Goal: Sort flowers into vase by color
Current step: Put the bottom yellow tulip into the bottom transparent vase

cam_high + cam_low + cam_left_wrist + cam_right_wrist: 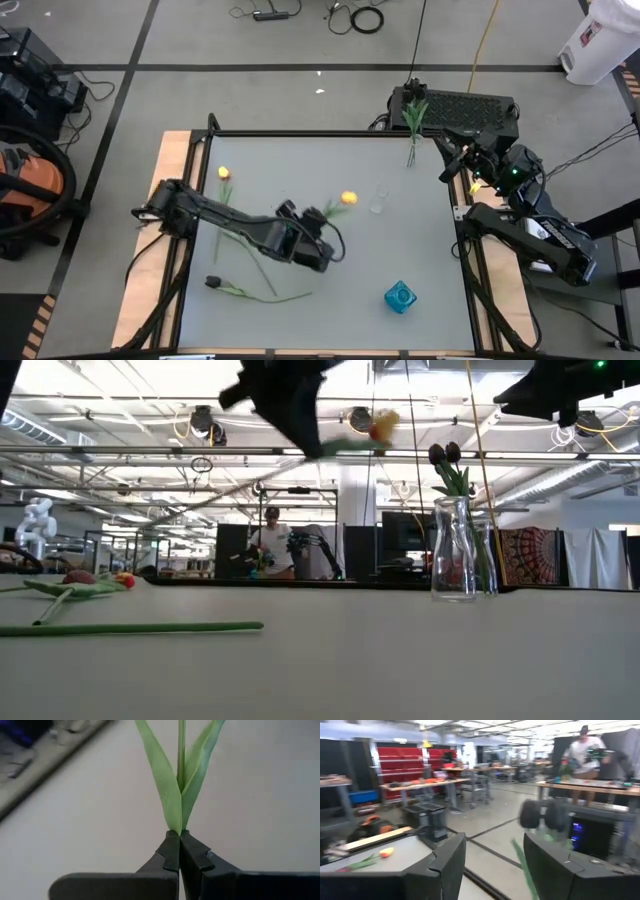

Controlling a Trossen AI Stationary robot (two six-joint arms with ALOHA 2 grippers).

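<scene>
My left gripper (318,228) is raised over the table's middle, shut on a yellow tulip (348,198); its head (383,425) shows high in the low view. A second yellow tulip (224,173) and a dark tulip (212,282) lie flat on the table at the left. A clear glass vase (455,550) at the far edge holds dark tulips (445,455) upright. A blue vase (400,296) stands near the front right. My right gripper (495,865) waits open at the far right corner, holding nothing. My left gripper pinches the yellow tulip's stem between its two fingertips, right where the two leaves fork (178,829). The fingers slant down from the table's left, and the stem runs on away from them. The flower is lifted clear of the table, cut end farthest from the fingers.
A small clear glass (378,198) stands just right of the held flower's head. A long green stem (130,628) lies across the near left of the table. A dark box (460,108) sits beyond the far edge. A person (272,545) stands in the room behind.
</scene>
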